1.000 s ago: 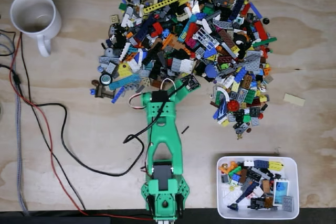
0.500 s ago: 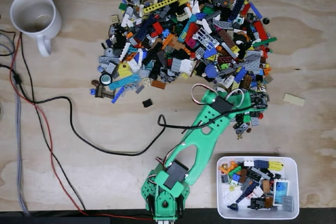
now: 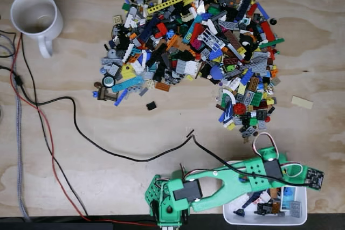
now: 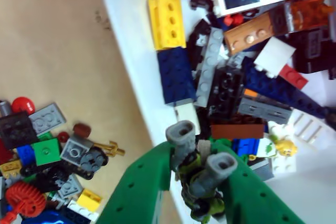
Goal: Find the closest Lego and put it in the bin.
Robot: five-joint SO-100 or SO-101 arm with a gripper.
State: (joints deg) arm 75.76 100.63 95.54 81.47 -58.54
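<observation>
**Arm swings from the pile to the bin, piece in its grip**

We see the biggest change in the fixed view: a second ago the green arm (image 3: pixel 226 182) reached straight up to the lower edge of the Lego pile (image 3: pixel 194 41), half a second ago it had slewed over the pile's lower right fringe, and now it lies low across the bottom of the picture with its wrist over the bin (image 3: pixel 235 218). The black cable (image 3: pixel 129 157) has trailed along with it.

In the wrist view the gripper (image 4: pixel 202 153) hangs just inside the bin's near wall (image 4: pixel 134 66), its two green jaws closed on a small dark, greenish piece (image 4: pixel 197 184) with two grey tubular ends. The blur keeps us from naming the piece more closely. Below and beyond it we see the bin's contents: a yellow brick (image 4: pixel 165 17), a dark blue plate (image 4: pixel 176 74), a brown plate (image 4: pixel 237 130) and others. Loose pieces lie on the wooden table (image 4: pixel 52 40) just outside the wall.

We judge that the carry is done and the release is what remains. The piece sits close to the rim, so an opening here could let it catch the wall; a little more reach inward would be safer. The white mug (image 3: pixel 35 17) stands far off at upper left, not involved.
</observation>
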